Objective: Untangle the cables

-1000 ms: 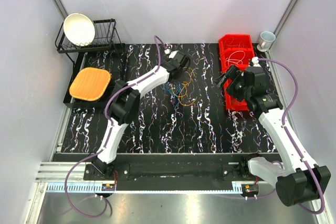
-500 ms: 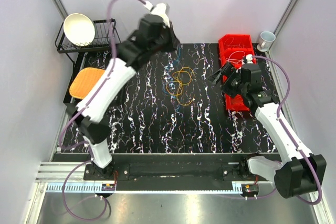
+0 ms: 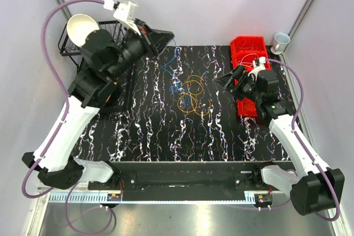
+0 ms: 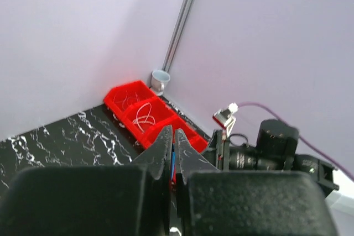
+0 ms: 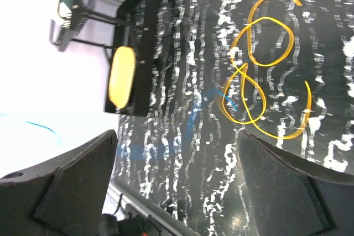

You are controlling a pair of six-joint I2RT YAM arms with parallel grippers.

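The cables lie mid-mat: orange loops stay flat, and a thin blue cable rises from them to my left gripper. That gripper is raised high at the back left, shut on the blue cable, which shows as a blue sliver between its fingers. My right gripper hovers just right of the orange loops, open, nothing between its fingers. A short blue end lies against the orange loops.
Red bins stand at the back right, one holding a white wire. A mug sits in the far right corner. A dish rack with a white bowl is back left, and an orange pad lies beside it.
My left arm swung up and back to the left, drawing the blue cable out of the pile. The orange loops stayed on the mat, spread a little. The right gripper edged left.
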